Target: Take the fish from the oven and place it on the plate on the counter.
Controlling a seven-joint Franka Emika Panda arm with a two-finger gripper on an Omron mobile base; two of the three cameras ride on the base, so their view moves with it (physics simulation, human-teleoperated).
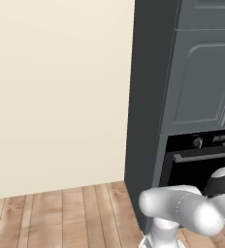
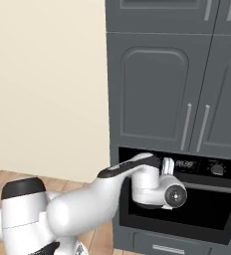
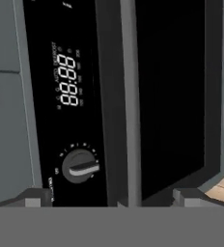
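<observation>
The oven (image 2: 179, 196) is sitting shut: its dark glass door is flush under the control strip, and the grey bar handle (image 3: 128, 101) is running across the front. The fish and the plate are not visible from here; by my reading the fish is lying behind that closed door, so opening the door is the step in hand.

The hand (image 3: 113, 197) is facing the oven front, rolled on its side, so the handle is appearing as an upright bar. Its two fingers (image 3: 36, 197) are standing spread wide, one on each side of the handle, with nothing between them yet. The round knob (image 3: 79, 165) and the lit display (image 3: 68, 79) are lying just beside the handle, on the side of one finger.

Risks as I am judging them:
- The finger nearest the knob may be catching the knob or the control strip instead of passing behind the handle, if the approach is drifting toward the display.
- Closing before the handle is sitting deep between the fingers may be giving a shallow pinch that slips once the door starts swinging.
- The door looks hinged at its lower edge; a straight pull rather than an arc could be dragging the fingers off the handle.
- The elbow (image 2: 107, 174) is standing close to the cabinet (image 2: 157, 89) front, so a wide swing may be brushing it.
</observation>
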